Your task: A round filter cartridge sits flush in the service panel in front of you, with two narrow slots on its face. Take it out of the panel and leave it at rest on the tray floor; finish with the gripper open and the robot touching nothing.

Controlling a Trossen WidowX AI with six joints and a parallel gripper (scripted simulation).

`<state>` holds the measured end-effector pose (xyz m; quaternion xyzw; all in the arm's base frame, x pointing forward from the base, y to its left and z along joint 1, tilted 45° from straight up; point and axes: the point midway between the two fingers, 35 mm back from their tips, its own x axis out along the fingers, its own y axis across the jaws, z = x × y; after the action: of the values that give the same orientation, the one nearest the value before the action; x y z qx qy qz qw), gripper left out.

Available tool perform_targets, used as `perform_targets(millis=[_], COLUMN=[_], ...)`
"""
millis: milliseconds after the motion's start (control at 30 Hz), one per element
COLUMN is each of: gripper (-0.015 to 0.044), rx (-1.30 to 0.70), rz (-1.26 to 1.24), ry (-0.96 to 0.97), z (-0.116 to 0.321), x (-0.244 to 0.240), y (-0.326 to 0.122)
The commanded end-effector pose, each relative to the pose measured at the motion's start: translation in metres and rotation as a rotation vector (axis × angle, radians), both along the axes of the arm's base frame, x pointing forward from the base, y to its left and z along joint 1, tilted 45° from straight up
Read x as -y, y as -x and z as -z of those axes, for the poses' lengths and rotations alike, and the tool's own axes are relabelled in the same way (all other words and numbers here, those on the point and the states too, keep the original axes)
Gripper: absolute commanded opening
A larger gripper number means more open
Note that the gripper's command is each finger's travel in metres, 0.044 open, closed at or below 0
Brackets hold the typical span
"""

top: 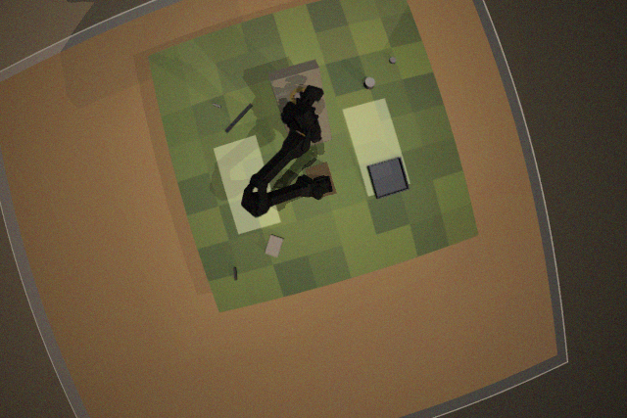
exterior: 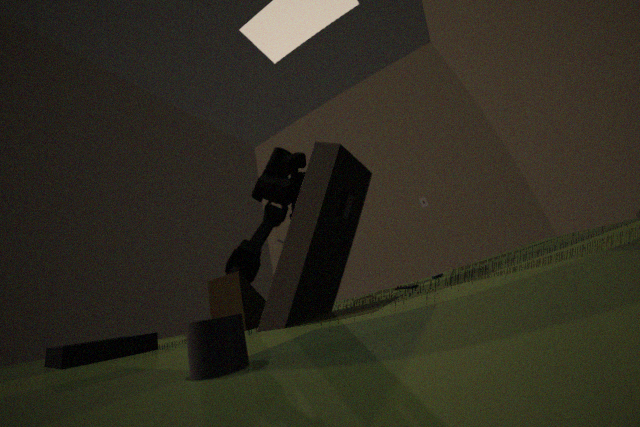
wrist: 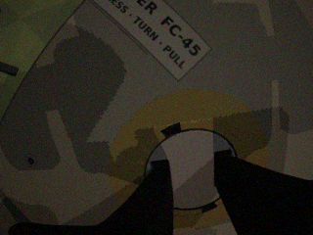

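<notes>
The round pale face of the filter cartridge (wrist: 193, 171) sits inside a yellow ring (wrist: 196, 103) on the grey service panel (top: 325, 131) (exterior: 310, 236) (wrist: 161, 103). Two dark notches show at the cartridge's rim, at its upper left and lower right in the wrist view. My gripper (wrist: 190, 164) is shut on the cartridge, its two black fingertips at the left and right of the face, where the slots are covered. The panel leans back. The dark square tray (top: 387, 177) stands at the right in the top view, away from the gripper.
A brown block (top: 319, 168) (exterior: 225, 295) stands by the arm's base. A grey cylinder (top: 369, 82) and a smaller one (top: 392, 60) stand right of the panel. A dark bar (top: 238, 117) lies left of it; a pale box (top: 274, 245) is in front.
</notes>
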<state>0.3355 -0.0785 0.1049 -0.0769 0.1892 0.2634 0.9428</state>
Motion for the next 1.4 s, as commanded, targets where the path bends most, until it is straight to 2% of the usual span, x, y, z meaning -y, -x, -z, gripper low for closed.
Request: perform_targets(millis=[0,1267,1367], gripper=[0.0,0.0,0.0], rx=[-0.06,-0.667,-0.648], rz=[0.048,0.574,0.558], ry=[-0.082,-1.113,-1.08], z=[0.0027,0.0034,0.0035], x=[-0.0017,-0.0023,-0.0025], y=[-0.0032,-0.0041,-0.0044])
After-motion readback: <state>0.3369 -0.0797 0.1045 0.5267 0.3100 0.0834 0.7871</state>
